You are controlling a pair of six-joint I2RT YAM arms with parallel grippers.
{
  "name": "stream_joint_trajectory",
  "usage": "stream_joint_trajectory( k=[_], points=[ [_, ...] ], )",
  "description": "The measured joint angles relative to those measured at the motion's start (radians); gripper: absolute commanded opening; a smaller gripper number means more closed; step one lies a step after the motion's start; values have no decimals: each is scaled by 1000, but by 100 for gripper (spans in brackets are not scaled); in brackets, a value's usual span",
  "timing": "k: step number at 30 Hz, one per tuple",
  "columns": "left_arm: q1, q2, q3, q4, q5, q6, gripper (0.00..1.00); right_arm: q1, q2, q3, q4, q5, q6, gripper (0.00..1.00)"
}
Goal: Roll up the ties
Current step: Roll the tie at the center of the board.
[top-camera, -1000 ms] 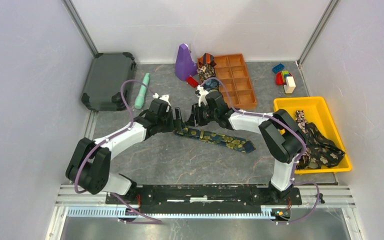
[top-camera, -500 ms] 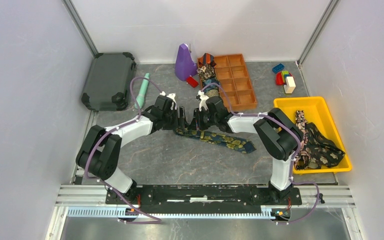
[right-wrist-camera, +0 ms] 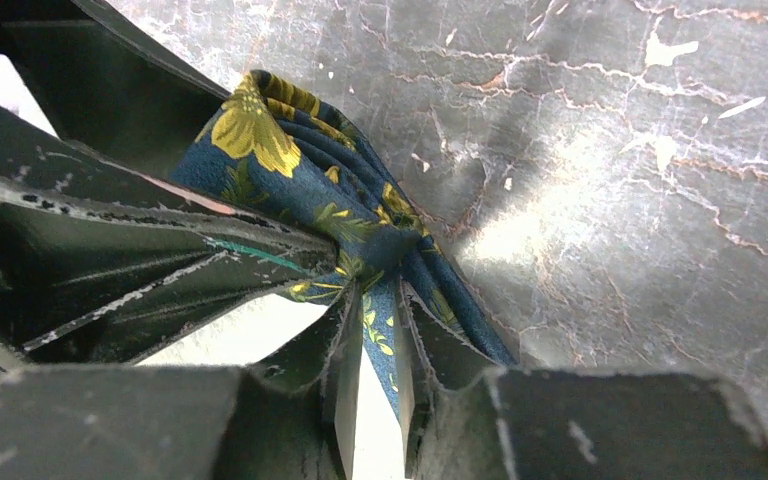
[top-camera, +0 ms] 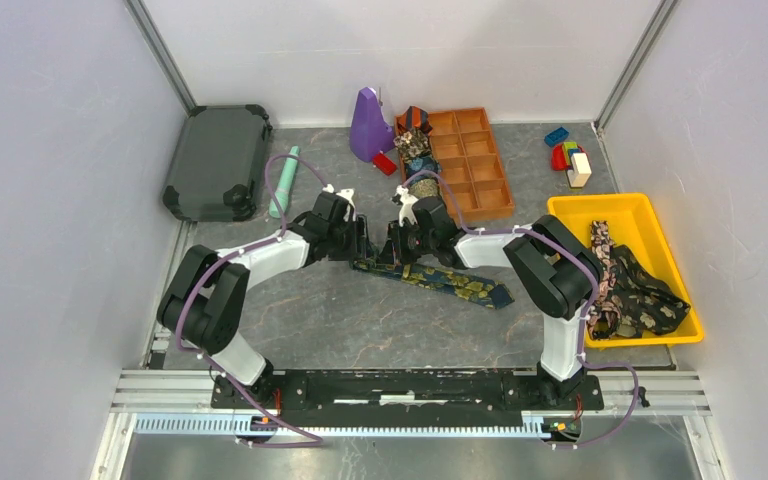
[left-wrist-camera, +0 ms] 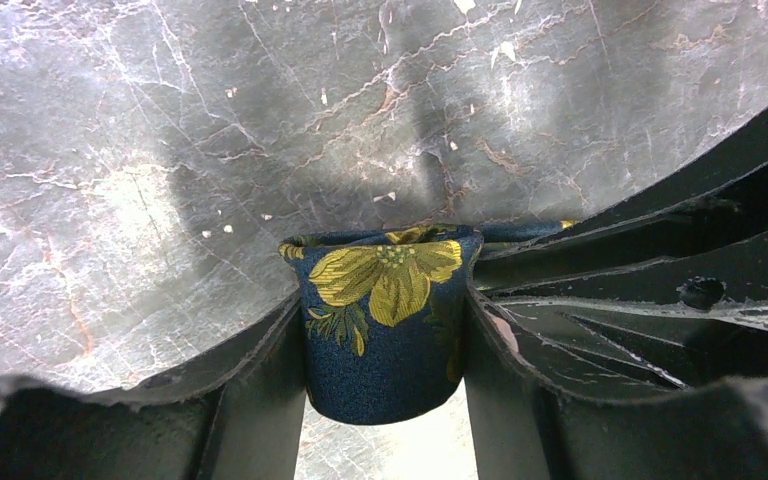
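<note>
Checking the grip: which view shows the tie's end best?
Left wrist: the tie end sits close up in the left gripper. Top shows its length, that end hidden by grippers. Right wrist shows a bunched part in the right gripper.

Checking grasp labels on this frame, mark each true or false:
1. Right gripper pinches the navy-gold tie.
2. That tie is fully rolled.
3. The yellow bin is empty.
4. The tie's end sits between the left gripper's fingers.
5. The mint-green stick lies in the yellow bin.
1. The right gripper pinches the navy-gold tie. True.
2. That tie is fully rolled. False: most of its length lies flat on the table.
3. The yellow bin is empty. False: it holds loose ties.
4. The tie's end sits between the fingers of the left gripper. True.
5. The mint-green stick lies in the yellow bin. False: it lies on the table beside the dark case.
</note>
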Motion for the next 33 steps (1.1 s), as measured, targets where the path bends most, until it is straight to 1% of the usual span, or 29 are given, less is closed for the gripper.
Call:
stream_joint_trajectory(
  k=[4,6,11,15,17,22,33],
  points=[
    [-24,-5,0,-6,-53,3,55,1,-2,-3,-16,2,-13,33],
    [-43,-13,0,-15,-94,4,54,2,-10,-3,-36,5,-27,35],
    [-91,-46,-10,-57,-190,5,53,4,-99,-35,-85,29,-55,36],
    [-132,-93,-26,-111,-263,4,53,18,-222,-132,-80,65,-61,36],
    [-157,-111,-26,-136,-295,4,53,31,-254,-182,-69,76,-60,35],
    [-218,-150,-27,-193,-370,4,52,56,-241,-268,-45,85,-54,34],
    [-311,-148,-14,-300,-565,0,52,63,-229,-293,39,84,-49,33]
  ],
)
